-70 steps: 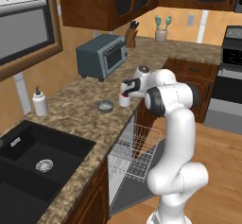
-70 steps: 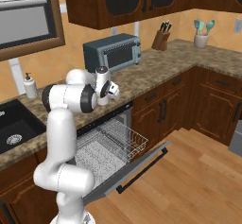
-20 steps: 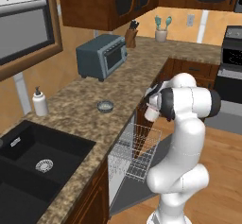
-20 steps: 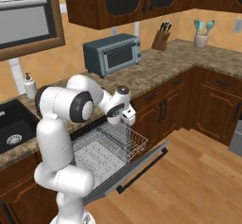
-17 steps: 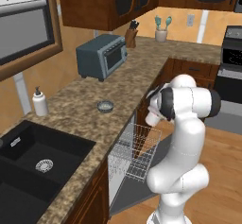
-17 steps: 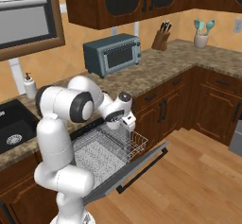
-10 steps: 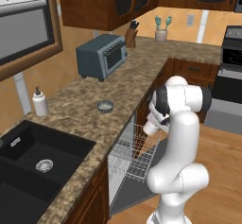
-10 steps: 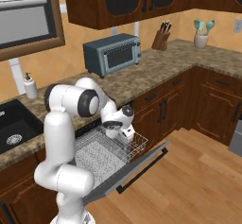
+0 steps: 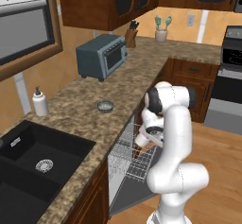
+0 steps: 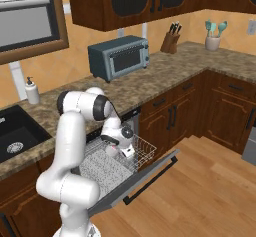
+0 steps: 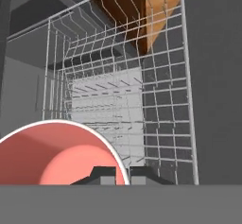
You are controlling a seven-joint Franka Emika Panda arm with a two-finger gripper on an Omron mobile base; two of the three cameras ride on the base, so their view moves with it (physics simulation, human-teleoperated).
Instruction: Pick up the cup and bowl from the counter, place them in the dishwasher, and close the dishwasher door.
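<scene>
With the cup [image 11: 59,154] pinched at its rim by the closed gripper [image 11: 122,175] above the rack [image 11: 156,100], tipping could be caused by an early release.

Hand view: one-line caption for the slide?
Fingers gripping the pink-lined cup at its rim, above the dishwasher's white wire rack.

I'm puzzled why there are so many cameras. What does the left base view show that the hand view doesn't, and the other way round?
Left base view alone: the bowl on the counter, the toaster oven, soap bottle and sink. Hand view alone: the cup's pink inside, close up, at the gripper. Both: the white wire rack of the open dishwasher.
</scene>
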